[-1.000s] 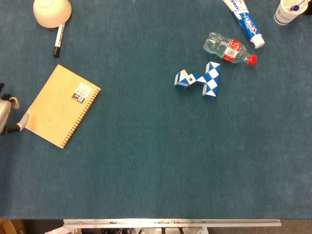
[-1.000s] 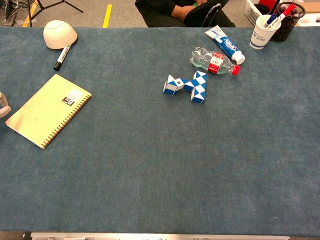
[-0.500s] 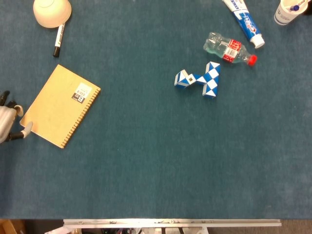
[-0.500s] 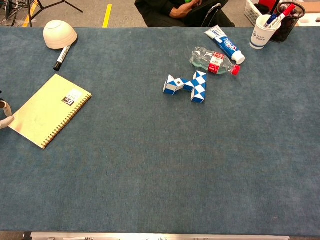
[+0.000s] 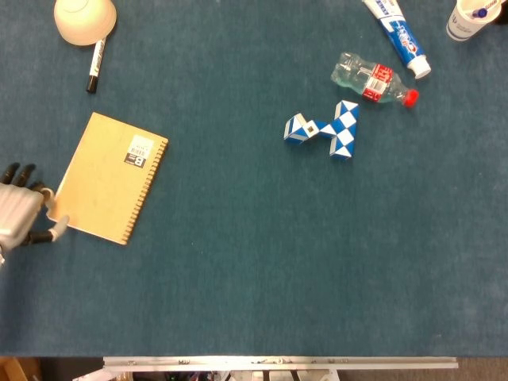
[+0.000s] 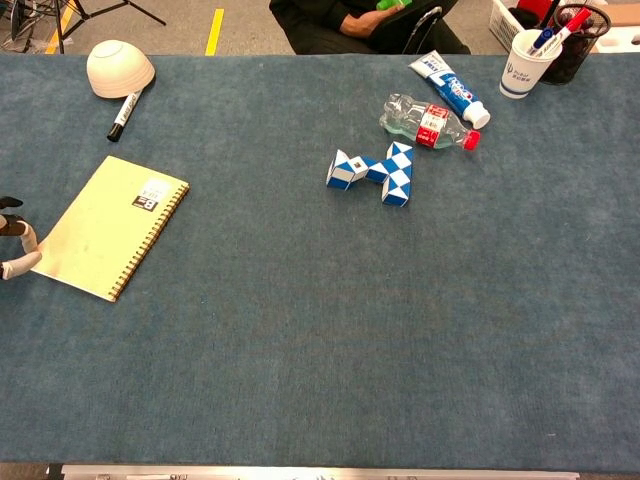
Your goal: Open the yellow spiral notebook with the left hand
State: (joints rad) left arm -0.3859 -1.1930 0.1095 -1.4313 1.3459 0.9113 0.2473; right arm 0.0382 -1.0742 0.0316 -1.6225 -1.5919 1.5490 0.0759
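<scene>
The yellow spiral notebook lies closed and flat on the blue table, spiral binding along its right side and a small label near its top right corner. It also shows at the left in the chest view, as the notebook. My left hand sits at the left frame edge, mostly cut off. One fingertip touches the notebook's lower left corner, and nothing is held. In the chest view only a bit of the left hand shows beside that corner. My right hand is out of both views.
A white bowl and a black marker lie beyond the notebook. A blue-white snake puzzle, a plastic bottle, a toothpaste tube and a pen cup are at the right. A person sits behind the table.
My left hand has come further in along the table's left edge. The notebook has slid a little to the right and turned, so its long side stands more upright.
</scene>
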